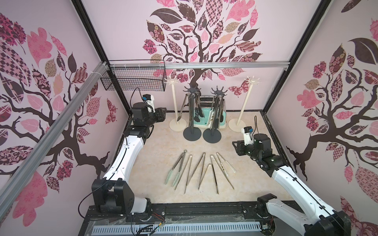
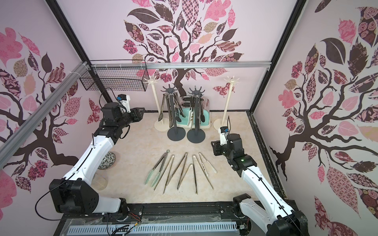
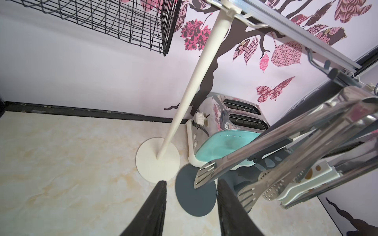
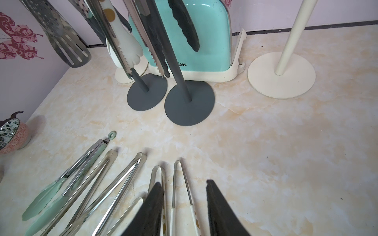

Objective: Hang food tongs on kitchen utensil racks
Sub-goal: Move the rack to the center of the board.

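- Six food tongs [image 1: 172, 176] lie on the counter [image 1: 159, 159], at 6 o'clock of the dark grey racks [image 1: 192, 134], which hold others.
- Left hand [image 3: 192, 181] parted, empty, beside a cream rack [image 3: 190, 92].
- Right hand [image 4: 184, 182] parted, seemingly empty, at 2 o'clock of the lying tongs.

Six food tongs [image 4: 141, 158] lie flat in a fan on the near middle of the table, hinges pointing far. The leftmost pair [image 1: 170, 177] is mint-tipped and ring-ended, the rightmost pair [image 1: 232, 169] cream-tipped. Four kitchen utensil racks [image 1: 191, 122] stand upright at the far side: more tongs hang on the two dark grey middle ones, with a cream rack [image 1: 176, 102] on either side.
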Controlling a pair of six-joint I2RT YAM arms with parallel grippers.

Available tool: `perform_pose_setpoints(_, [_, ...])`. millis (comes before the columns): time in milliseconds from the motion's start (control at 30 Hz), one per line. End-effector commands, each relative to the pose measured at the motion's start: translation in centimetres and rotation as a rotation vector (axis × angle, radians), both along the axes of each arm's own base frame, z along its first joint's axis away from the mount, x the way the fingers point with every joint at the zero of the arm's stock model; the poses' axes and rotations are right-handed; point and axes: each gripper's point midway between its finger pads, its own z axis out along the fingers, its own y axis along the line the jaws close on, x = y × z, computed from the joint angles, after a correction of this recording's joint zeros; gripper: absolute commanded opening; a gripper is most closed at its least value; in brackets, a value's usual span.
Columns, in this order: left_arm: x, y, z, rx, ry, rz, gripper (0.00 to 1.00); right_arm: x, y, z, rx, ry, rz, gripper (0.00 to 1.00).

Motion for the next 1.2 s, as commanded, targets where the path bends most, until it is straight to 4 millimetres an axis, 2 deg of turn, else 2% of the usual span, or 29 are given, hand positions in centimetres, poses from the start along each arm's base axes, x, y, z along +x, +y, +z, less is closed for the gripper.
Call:
perform_pose_setpoints(0, [1.6, -0.2, 0.8, 0.039, -0.081, -0.039, 0.45, 0.3, -0.2, 0.3, -0.006, -0.012, -0.007, 0.39])
perform_pose_setpoints(300, [3.8, -2.2, -0.2, 0.082, -0.185, -0.194, 0.46, 0.6, -0.4, -0.2, -0.024, -0.005, -0.018, 0.39])
perform_pose_setpoints(633, [8.0, -3.3, -0.4, 0.165, -0.308, -0.269, 0.42, 0.6, -0.7, -0.7, -0.038, 0.008, -0.030, 0.40])
perform_pose_setpoints(867, [10.4, -4.4, -1.5, 0.151, -0.386, -0.324, 0.41, 0.8, -0.9, -1.0, -0.053, 0.015, -0.040, 0.40])
perform_pose_setpoints(1167, [13.9, -4.9, -3.3, 0.148, -0.438, -0.336, 0.40, 0.9, -1.2, -1.9, -0.067, 0.034, -0.052, 0.40])
